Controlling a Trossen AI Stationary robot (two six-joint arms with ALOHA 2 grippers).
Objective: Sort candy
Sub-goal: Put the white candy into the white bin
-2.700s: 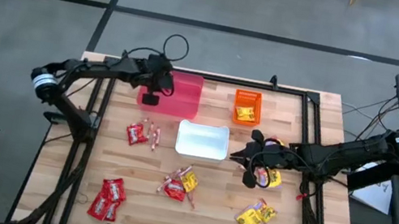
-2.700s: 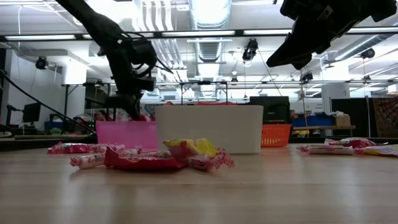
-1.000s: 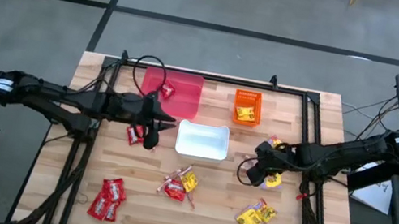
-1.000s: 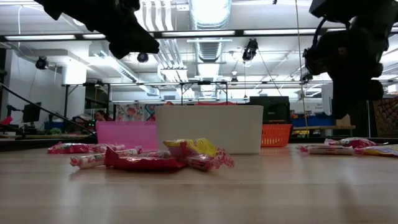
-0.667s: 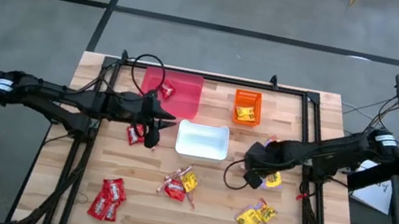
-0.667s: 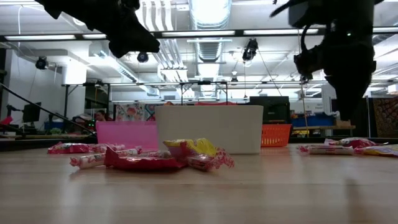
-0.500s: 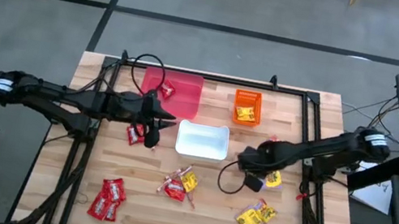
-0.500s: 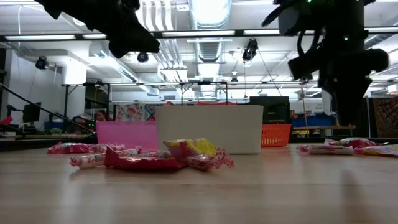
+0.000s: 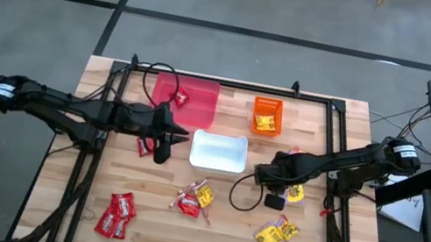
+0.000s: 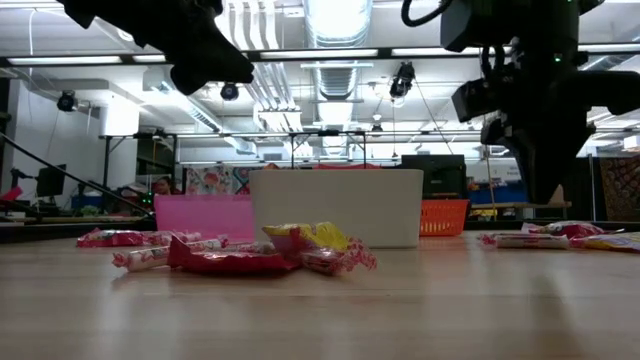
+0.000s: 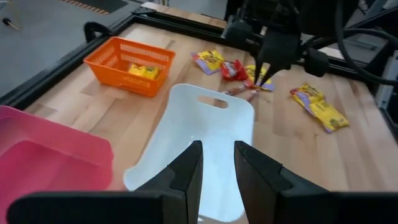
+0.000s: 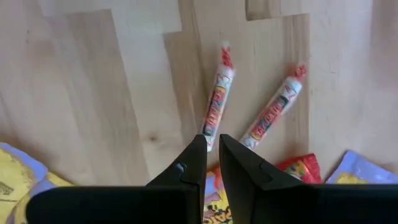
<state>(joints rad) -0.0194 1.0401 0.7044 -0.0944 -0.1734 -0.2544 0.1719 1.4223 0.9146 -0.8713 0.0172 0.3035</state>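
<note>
Candy lies in groups on the wood: red packets [image 9: 116, 213], a mixed pile [image 9: 193, 199], yellow packets [image 9: 276, 232], and packets with two red-and-white sticks [image 12: 272, 115] near the right arm. My right gripper [image 9: 266, 180] points down at that group and is shut on nothing. My left gripper [image 9: 161, 154] hovers left of the white bin [image 9: 222, 136]. It is open by a narrow gap [image 11: 217, 149] and holds nothing. My right gripper hovers over the candy sticks, with nothing between the two fingertips [image 12: 198, 149], coming from above and pointing down. The sticks lie on the wood below the fingertips.
The pink bin [image 9: 184, 111] holds a red packet, and the orange bin [image 9: 268, 105] holds yellow packets; both stand at the far edge. A red packet and sticks [image 9: 149, 145] lie under the left arm. Black frame rails run along the table's sides.
My right gripper has shifted a little toward the table's right, the cable loop trailing. My left arm has moved away from the pink bin.
</note>
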